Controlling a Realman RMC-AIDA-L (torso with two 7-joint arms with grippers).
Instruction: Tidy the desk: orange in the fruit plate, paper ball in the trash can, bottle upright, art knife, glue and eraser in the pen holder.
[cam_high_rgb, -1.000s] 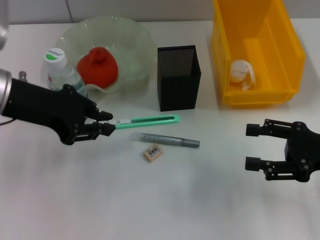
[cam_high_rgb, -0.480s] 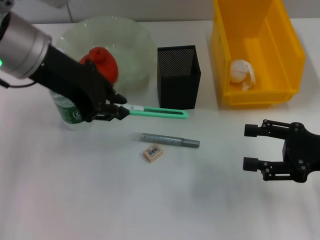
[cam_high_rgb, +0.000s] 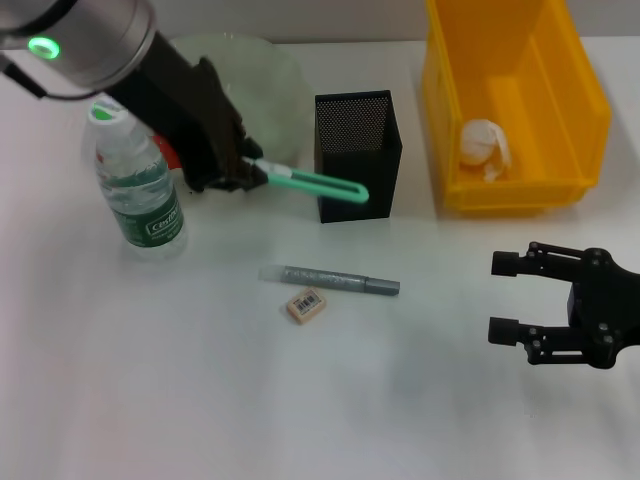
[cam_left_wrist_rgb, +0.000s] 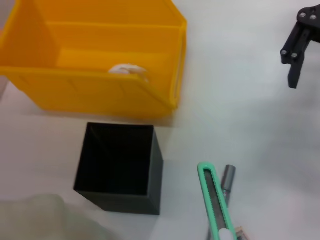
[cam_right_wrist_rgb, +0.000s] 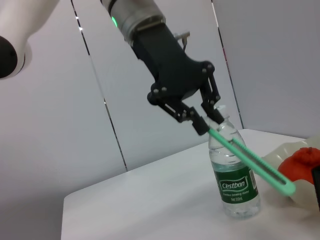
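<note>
My left gripper (cam_high_rgb: 250, 172) is shut on the white end of the green art knife (cam_high_rgb: 315, 183) and holds it in the air, its far tip at the front of the black mesh pen holder (cam_high_rgb: 358, 155). The left wrist view shows the knife (cam_left_wrist_rgb: 215, 202) beside the holder's open top (cam_left_wrist_rgb: 120, 175). On the table lie the grey glue stick (cam_high_rgb: 330, 279) and the eraser (cam_high_rgb: 306, 304). The bottle (cam_high_rgb: 135, 185) stands upright. My arm hides most of the orange (cam_high_rgb: 168, 152) in the fruit plate (cam_high_rgb: 275, 85). The paper ball (cam_high_rgb: 484, 145) lies in the yellow trash can (cam_high_rgb: 445, 120). My right gripper (cam_high_rgb: 498, 297) hangs open at the right.
The trash can stands just right of the pen holder with a narrow gap between them. The bottle is close to my left arm's near side. White table stretches in front of the glue stick and the eraser.
My left gripper has lifted the art knife off the table and carried it back and right toward the pen holder. The right arm has stayed put.
</note>
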